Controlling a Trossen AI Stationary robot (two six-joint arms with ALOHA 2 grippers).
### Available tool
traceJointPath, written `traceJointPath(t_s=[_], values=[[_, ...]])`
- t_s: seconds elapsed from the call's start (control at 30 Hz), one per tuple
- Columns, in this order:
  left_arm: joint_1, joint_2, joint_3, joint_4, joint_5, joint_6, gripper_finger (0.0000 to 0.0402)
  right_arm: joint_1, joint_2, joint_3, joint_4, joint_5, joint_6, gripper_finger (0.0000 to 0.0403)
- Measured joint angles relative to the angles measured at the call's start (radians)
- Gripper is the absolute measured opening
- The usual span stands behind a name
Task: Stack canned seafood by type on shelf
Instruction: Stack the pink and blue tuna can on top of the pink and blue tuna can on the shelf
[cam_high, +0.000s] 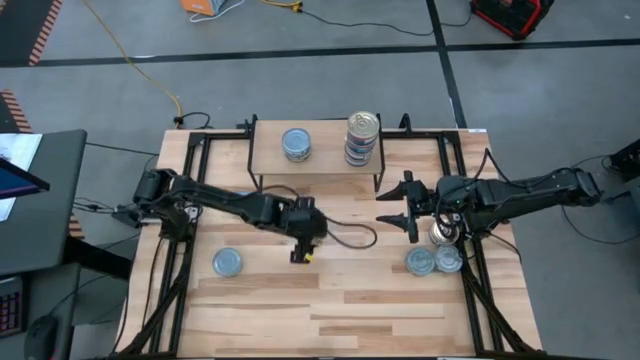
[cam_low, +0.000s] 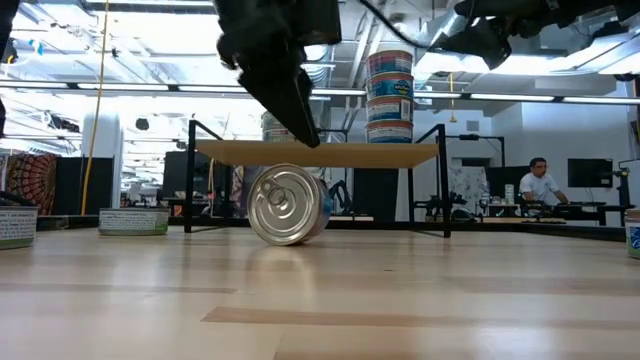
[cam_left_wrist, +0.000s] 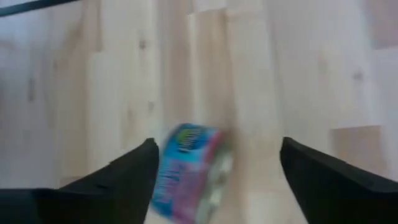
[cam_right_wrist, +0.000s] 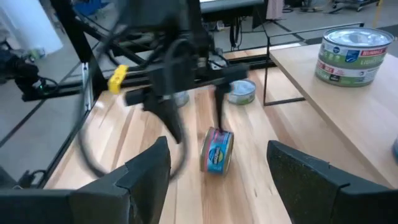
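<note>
Tipped on its edge on the tabletop (cam_high: 350, 310), one blue-labelled tin (cam_low: 288, 205), silver lid turned to the low camera, in front of the shelf (cam_high: 320, 165) and not on it. Sits below the spread fingers (cam_left_wrist: 118, 180) of the left gripper (cam_high: 301, 252), jaws wide and holding nothing; fingertips above the tin, not touching it. Hovers near the shelf's right front corner, right gripper (cam_high: 392, 208), likewise spread wide and empty, pointed toward the left arm.

On the shelf top, two groups well apart: a stack of two bluish-topped tins (cam_high: 296, 144) toward the left, and a stack of tins (cam_high: 362, 138) toward the right, silver-topped, standing upright.

On the table, lying flat: two tins at the left side, and three tins close together at the right, two side by side (cam_high: 421, 262) (cam_high: 449, 258) and a third (cam_high: 440, 233) just behind them under the right arm.
</note>
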Motion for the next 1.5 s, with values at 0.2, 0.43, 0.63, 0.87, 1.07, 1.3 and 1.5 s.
traceJointPath(t_s=[0.2, 0.43, 0.63, 0.87, 1.07, 1.3, 1.5], values=[[0.083, 0.000, 0.000, -0.015, 0.086, 0.087, 0.0353, -0.001, 0.000, 0.000, -0.001, 0.000, -0.012, 0.0289], [0.156, 0.017, -0.025, -0.102, 0.195, 0.146, 0.0336, -0.001, 0.000, 0.000, -0.001, 0.000, -0.012, 0.0289], [0.138, 0.049, -0.029, -0.122, 0.209, 0.217, 0.0320, -0.001, 0.000, 0.000, 0.006, 0.000, -0.012, 0.0289], [0.112, 0.092, -0.041, -0.123, 0.146, 0.252, 0.0278, -0.001, 0.001, 0.000, 0.007, 0.000, -0.012, 0.0289], [0.107, 0.090, -0.041, -0.144, 0.146, 0.203, 0.0173, -0.001, 0.001, 0.000, 0.001, 0.000, -0.011, 0.0289], [0.105, -0.015, -0.041, -0.159, 0.180, 0.133, 0.0174, -0.001, 0.011, 0.000, -0.065, 0.004, -0.012, 0.0289], [0.096, -0.162, -0.041, -0.014, 0.126, 0.161, 0.0174, 0.001, 0.140, 0.000, -0.003, 0.035, -0.097, 0.0289]])
